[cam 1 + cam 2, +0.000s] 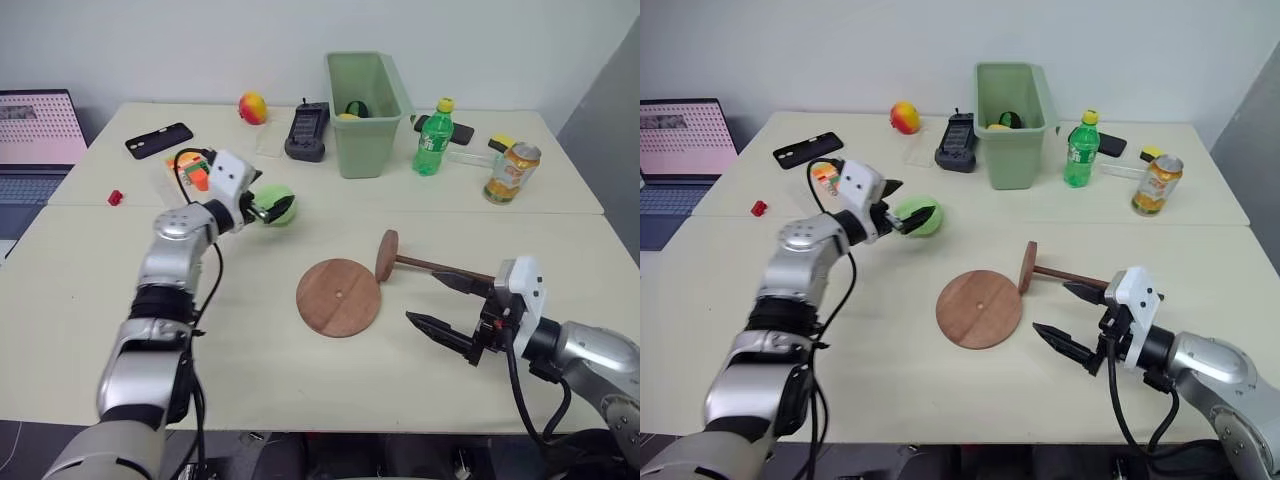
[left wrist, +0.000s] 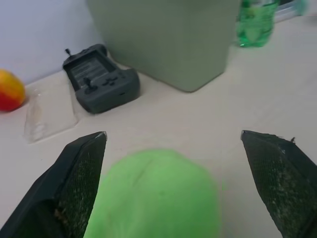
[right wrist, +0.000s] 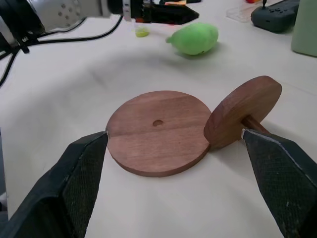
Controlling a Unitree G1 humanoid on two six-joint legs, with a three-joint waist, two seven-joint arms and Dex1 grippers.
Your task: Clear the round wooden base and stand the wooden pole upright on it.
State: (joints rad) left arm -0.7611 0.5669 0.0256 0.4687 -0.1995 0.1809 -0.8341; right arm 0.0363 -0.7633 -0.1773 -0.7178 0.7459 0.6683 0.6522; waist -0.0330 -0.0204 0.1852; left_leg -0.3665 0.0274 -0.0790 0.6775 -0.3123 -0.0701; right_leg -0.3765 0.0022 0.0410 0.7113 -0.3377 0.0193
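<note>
Pale table (image 1: 250, 350); round wooden base (image 1: 338, 297), wooden pole (image 1: 420, 262), green bin (image 1: 365, 110), soda bottle (image 1: 432, 140)

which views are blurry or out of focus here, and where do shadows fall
Left wrist view: the green plush toy between the fingers is soft and out of focus. Right wrist view: the round wooden base is sharp, casting a soft shadow. Head views: even lighting, no glare on the table.

Green soft toy (image 2: 156, 196) between spread black fingers (image 2: 74, 173), grey controller (image 2: 101, 84) and green bin (image 2: 168, 34) beyond, bottle (image 2: 255, 22), red-yellow fruit (image 2: 10, 89), clear packet (image 2: 49, 114)
</note>
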